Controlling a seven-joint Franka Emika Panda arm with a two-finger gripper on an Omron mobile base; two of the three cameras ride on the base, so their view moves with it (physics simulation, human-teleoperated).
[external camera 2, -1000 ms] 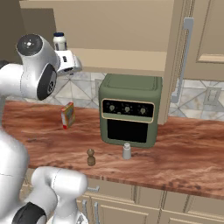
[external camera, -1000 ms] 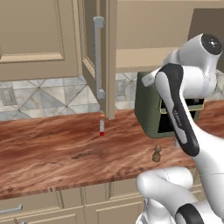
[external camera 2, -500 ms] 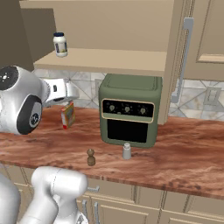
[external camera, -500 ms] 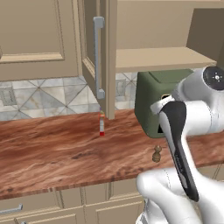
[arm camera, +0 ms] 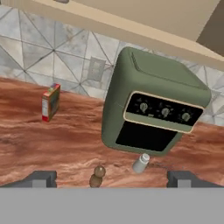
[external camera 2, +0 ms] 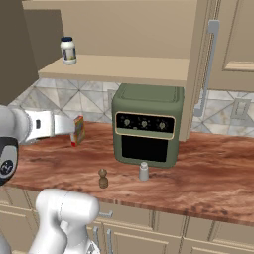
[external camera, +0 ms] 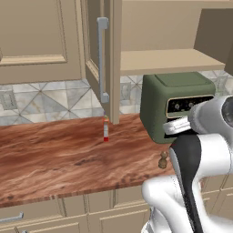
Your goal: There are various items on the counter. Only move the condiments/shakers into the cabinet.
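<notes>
Hand view has my gripper (arm camera: 111, 178) spread wide and empty above the pepper mill (arm camera: 97, 176) and grey shaker (arm camera: 140, 163) on the table (arm camera: 52, 144) before the oven (arm camera: 151, 111), where a careless descent could topple either.

Olive-green oven (external camera 2: 145, 130), reddish-brown wood-grain counter (external camera 2: 208, 173), beige cabinet (external camera 2: 124, 67), white blue-lidded jar (external camera 2: 68, 50), brown pepper mill (external camera 2: 103, 178).

- Arm (external camera: 200, 136): glossy white rounded shells, bulbous at the joints.
- Dark grey, nearly black band running down one link; dark joint cap.
- Fingertips (arm camera: 41, 178): small, dark grey, blocky.
</notes>
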